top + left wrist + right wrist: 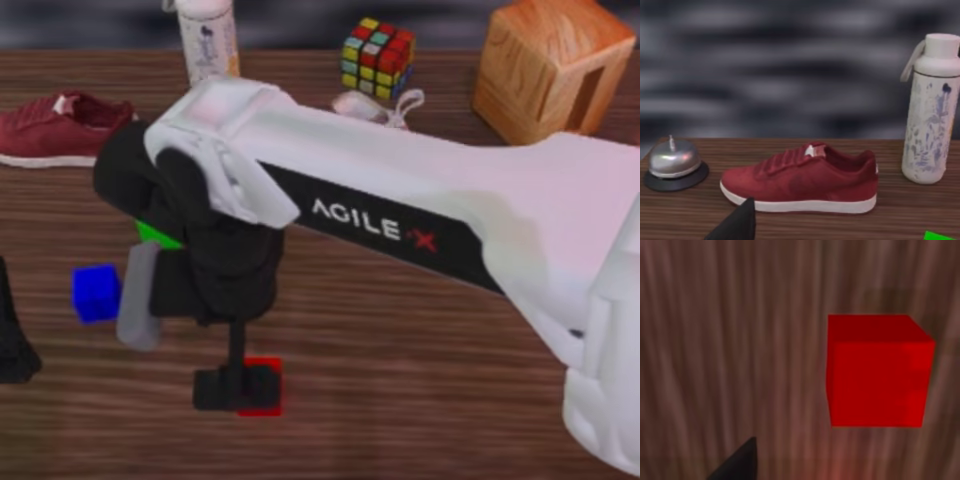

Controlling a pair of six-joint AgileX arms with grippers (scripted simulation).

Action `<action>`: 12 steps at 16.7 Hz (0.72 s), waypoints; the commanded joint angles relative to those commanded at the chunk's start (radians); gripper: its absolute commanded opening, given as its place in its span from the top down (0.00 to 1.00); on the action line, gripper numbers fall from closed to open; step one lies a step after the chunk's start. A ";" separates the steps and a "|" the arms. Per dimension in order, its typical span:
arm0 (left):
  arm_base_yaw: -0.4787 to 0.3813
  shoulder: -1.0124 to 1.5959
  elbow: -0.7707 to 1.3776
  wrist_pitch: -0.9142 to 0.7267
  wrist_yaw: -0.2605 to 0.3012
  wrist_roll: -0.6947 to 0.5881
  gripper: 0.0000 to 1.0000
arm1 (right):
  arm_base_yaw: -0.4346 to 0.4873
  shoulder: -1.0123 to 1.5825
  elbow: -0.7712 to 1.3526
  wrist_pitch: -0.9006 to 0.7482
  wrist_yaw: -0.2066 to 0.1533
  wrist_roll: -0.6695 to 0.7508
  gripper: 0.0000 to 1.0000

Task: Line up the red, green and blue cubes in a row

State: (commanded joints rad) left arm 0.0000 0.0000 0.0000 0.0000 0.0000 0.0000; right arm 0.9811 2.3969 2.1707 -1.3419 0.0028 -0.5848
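The white forearm of the right arm carries the only readable lettering, "AGILE X" in white on a black panel with the X in red. It reaches across the wood-grain table (pixel 400 350) from the right. The right gripper (pixel 237 388) hangs low over the red cube (pixel 268 398), near the front edge, left of centre; I cannot tell whether its fingers are spread or pressed together.

The blue cube (pixel 96 292) sits to the left, well apart from the red one. Only a sliver of the green cube (pixel 155 234) shows, under the arm, behind and to the right of the blue cube.

The right wrist view shows the red cube (pixel 877 372) as a plain matt block on streaked brown grain, with one dark fingertip at the edge. The left wrist view alone shows a domed metal bell (pixel 674 162) on a black base. It also shows the dark red shoe (pixel 805 177) with its white sole, and a white bottle (pixel 930 110) with bluish speckles.

The left gripper (pixel 12 340) is parked at the left edge, its state unclear. At the back stand a stickered puzzle cube (pixel 377 57) and a wooden box (pixel 550 65) with a slot.
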 joint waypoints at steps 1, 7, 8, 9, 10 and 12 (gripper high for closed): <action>0.000 0.000 0.000 0.000 0.000 0.000 0.00 | 0.000 0.000 0.000 0.000 0.000 0.000 0.00; -0.006 0.061 0.060 -0.040 -0.001 0.008 0.00 | -0.030 -0.054 -0.049 0.043 -0.006 0.011 0.00; -0.011 0.102 0.101 -0.066 -0.002 0.014 0.00 | -0.048 -0.092 -0.082 0.070 -0.010 0.020 0.00; -0.017 0.153 0.152 -0.097 -0.001 0.020 0.00 | -0.070 -0.141 -0.123 0.103 -0.014 0.031 0.00; -0.024 0.215 0.211 -0.133 -0.001 0.028 0.00 | -0.097 -0.200 -0.173 0.141 -0.019 0.045 0.00; -0.042 0.371 0.354 -0.219 0.001 0.045 0.00 | -0.163 -0.347 -0.295 0.233 -0.028 0.081 0.00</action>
State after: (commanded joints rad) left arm -0.0423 0.3706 0.3539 -0.2186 0.0008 0.0452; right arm 0.8179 2.0496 1.8754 -1.1093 -0.0257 -0.5040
